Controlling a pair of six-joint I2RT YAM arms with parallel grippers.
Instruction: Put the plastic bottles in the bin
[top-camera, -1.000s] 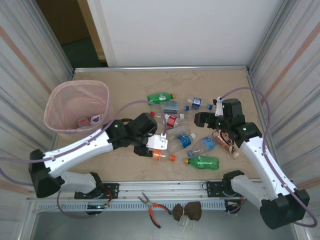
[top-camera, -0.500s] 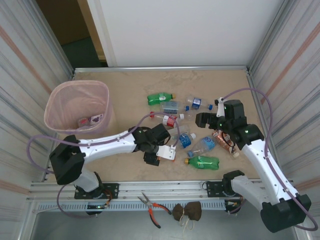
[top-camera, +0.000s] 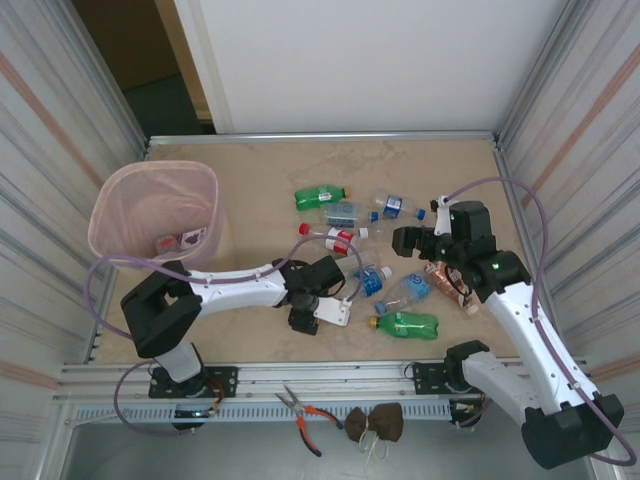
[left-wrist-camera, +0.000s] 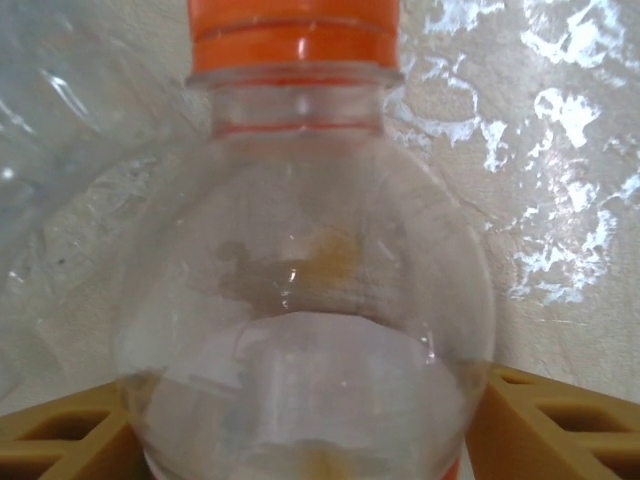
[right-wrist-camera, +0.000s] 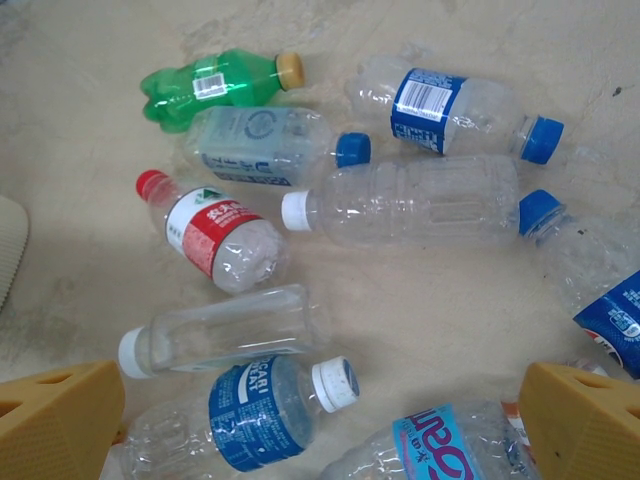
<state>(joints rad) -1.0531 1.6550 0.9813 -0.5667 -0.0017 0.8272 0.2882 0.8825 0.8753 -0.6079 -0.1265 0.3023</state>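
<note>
The left gripper (left-wrist-camera: 305, 425) straddles a clear orange-capped bottle (left-wrist-camera: 300, 300) at frame centre (whether it squeezes cannot be told). The right gripper (right-wrist-camera: 320, 415) gapes wide, empty, above loose bottles (right-wrist-camera: 415, 205); the bin (top-camera: 140, 205) stands mid-left in the top view.

- Left arm (top-camera: 230, 290) stretches low toward the middle; left gripper (top-camera: 322, 308) points down, fingers (left-wrist-camera: 60, 430) partly apart.
- Right arm (top-camera: 515, 300) stands raised and bent; right gripper (top-camera: 405, 240) slants down, jaws wide.
</note>
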